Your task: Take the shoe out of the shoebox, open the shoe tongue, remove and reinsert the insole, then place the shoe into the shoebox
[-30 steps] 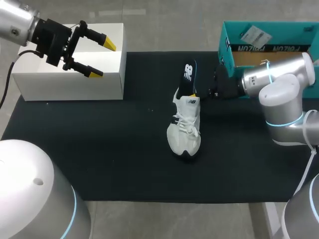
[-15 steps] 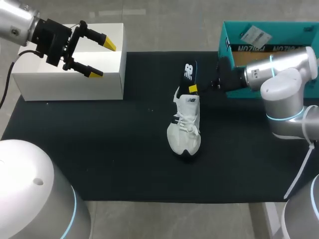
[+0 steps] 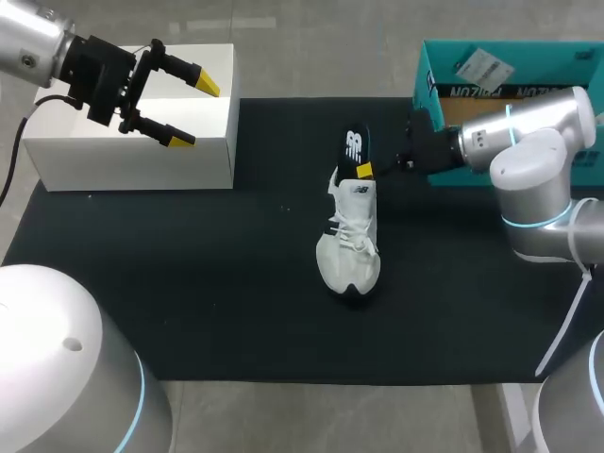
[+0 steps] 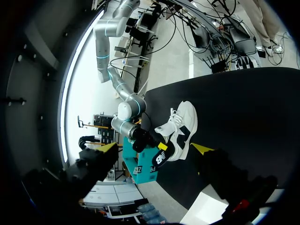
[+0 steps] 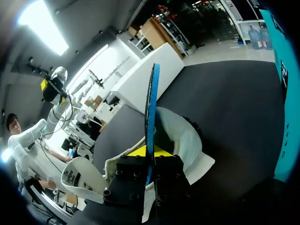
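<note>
- We see the shoe, a white laced sneaker with a dark sole, sitting upright in the middle of the mat, toe near and heel far.
- The insole, black with a blue edge, stands up out of the shoe's heel opening.
- The shoebox, teal and open, sits at the far right.

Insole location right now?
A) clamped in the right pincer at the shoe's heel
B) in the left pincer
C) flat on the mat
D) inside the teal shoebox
A: in the right wrist view the right pincer has both fingers on the insole, which stands edge-on over the heel opening of the shoe. The left pincer is open and holds nothing, over the white box.
</note>
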Tool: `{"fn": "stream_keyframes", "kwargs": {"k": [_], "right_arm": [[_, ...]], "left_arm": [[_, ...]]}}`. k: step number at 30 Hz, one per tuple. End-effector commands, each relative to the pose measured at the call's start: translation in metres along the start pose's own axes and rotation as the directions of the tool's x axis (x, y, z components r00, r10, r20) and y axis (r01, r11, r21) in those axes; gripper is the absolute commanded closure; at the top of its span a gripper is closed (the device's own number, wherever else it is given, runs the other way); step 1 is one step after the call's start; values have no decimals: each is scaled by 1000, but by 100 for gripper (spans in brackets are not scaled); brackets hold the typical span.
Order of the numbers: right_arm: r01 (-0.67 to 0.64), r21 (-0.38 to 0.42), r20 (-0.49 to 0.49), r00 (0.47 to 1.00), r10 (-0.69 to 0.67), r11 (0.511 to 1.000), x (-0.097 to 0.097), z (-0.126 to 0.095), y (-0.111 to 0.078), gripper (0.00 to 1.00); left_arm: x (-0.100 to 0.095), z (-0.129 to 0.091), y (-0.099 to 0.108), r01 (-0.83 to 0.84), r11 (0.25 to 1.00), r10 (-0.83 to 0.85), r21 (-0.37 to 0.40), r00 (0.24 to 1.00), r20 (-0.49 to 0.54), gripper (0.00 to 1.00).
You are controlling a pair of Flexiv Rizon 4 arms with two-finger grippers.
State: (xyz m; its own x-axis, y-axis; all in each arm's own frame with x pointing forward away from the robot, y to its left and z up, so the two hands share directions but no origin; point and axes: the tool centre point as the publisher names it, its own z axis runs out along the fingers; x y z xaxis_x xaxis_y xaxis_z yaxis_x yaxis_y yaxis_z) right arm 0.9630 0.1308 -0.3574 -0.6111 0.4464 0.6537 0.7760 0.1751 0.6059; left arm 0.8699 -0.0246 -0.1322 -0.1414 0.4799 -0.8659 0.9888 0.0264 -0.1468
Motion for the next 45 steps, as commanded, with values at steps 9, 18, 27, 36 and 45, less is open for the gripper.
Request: {"fn": "stream_keyframes", "kwargs": {"k": [9, 18, 27, 36, 45], "right_arm": [[-66, 26, -27, 997, 66, 998, 9, 21, -37, 100], [-12, -9, -4, 1000, 12, 1000, 8, 9, -13, 57], [38, -32, 17, 999, -37, 999, 1, -1, 13, 65], [29, -16, 37, 999, -29, 999, -10, -1, 22, 100], [-7, 10, 32, 999, 6, 1000, -8, 1, 5, 100]], "left_arm": [[0, 0, 1, -1, 1000, 1, 1, 1000, -3, 0], [0, 0, 1, -1, 1000, 1, 1, 1000, -3, 0], [0, 0, 1, -1, 1000, 1, 1, 1000, -3, 0], [0, 0, 1, -1, 1000, 1, 1, 1000, -3, 0], [0, 0, 1, -1, 1000, 1, 1, 1000, -3, 0]]}}
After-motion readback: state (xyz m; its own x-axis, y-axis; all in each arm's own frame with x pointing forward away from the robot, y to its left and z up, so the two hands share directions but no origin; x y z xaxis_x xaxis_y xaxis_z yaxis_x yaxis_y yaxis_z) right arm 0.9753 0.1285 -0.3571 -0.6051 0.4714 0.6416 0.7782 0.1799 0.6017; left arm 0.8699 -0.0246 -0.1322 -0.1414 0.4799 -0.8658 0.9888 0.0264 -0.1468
